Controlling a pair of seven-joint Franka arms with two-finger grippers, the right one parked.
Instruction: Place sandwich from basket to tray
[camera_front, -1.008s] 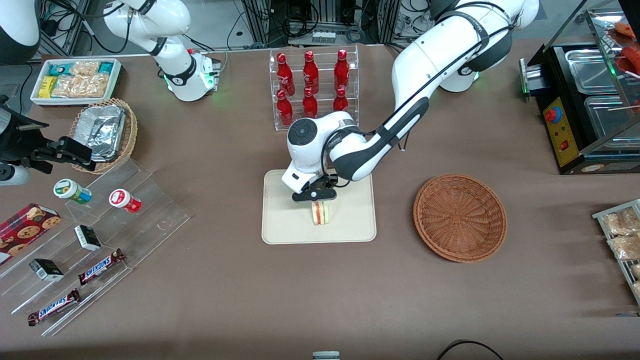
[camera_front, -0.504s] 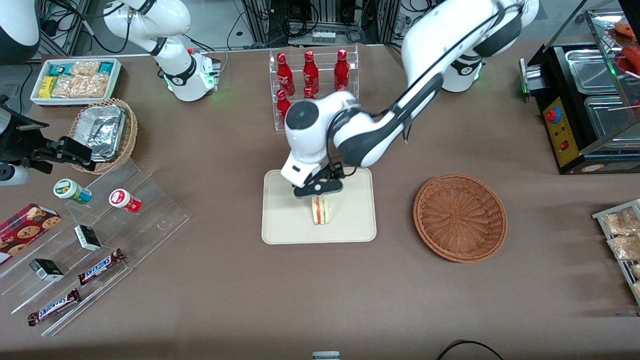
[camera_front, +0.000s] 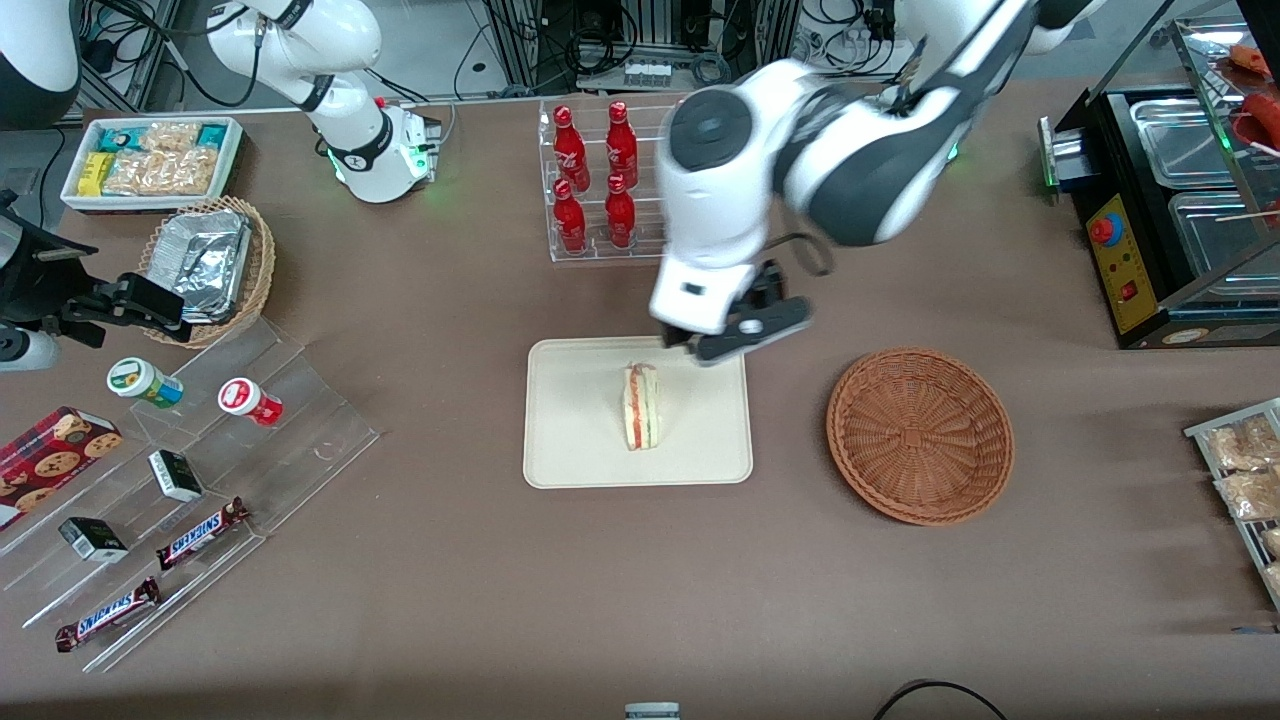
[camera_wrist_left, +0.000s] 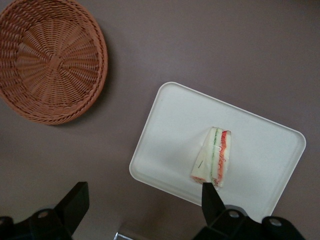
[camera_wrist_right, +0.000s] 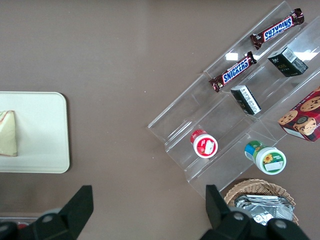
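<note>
The sandwich (camera_front: 640, 406) stands on its edge in the middle of the cream-white tray (camera_front: 570, 440), its red-orange and green filling showing; the left wrist view shows the sandwich (camera_wrist_left: 213, 156) on the tray (camera_wrist_left: 165, 135) too. My gripper (camera_front: 740, 335) hangs open and empty above the tray's corner that is farthest from the front camera, raised well clear of the sandwich. Its dark fingertips (camera_wrist_left: 212, 200) stand wide apart with nothing between them. The reddish-brown woven basket (camera_front: 920, 433) lies empty beside the tray, toward the working arm's end of the table, and the basket (camera_wrist_left: 50, 60) is bare inside.
A clear rack of red bottles (camera_front: 610, 180) stands farther from the front camera than the tray. A clear stepped display with snack bars and cups (camera_front: 180, 470) lies toward the parked arm's end. A paler basket of foil containers (camera_front: 210, 265) and a white snack bin (camera_front: 150, 160) sit there too.
My gripper let go of the sandwich, opened, then rose and swung away toward the basket. The sandwich stays standing on the tray.
</note>
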